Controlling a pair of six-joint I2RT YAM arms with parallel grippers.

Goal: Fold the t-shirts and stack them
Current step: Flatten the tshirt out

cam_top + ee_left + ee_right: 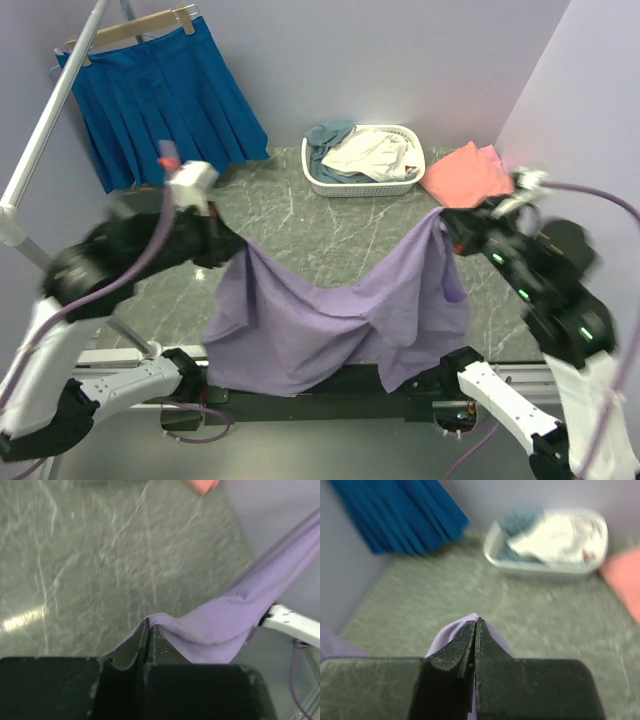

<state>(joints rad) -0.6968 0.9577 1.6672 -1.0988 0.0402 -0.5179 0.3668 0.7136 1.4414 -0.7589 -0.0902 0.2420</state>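
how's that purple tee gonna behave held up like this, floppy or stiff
Very floppy, likely: the lavender t-shirt sags deeply between the left gripper and right gripper, both shut on it. Probably light: small pinches carry it. Its lower part drapes off the table, so it may drag.

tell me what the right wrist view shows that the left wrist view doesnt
Only the right wrist view: the blue pleated skirt and the white basket of clothes.
Only the left wrist view: the lavender t-shirt stretching away in a long span, past a white arm part.
Both: a gripper shut on that shirt's edge (right gripper, left gripper), the marble table, and a bit of coral-pink t-shirt.
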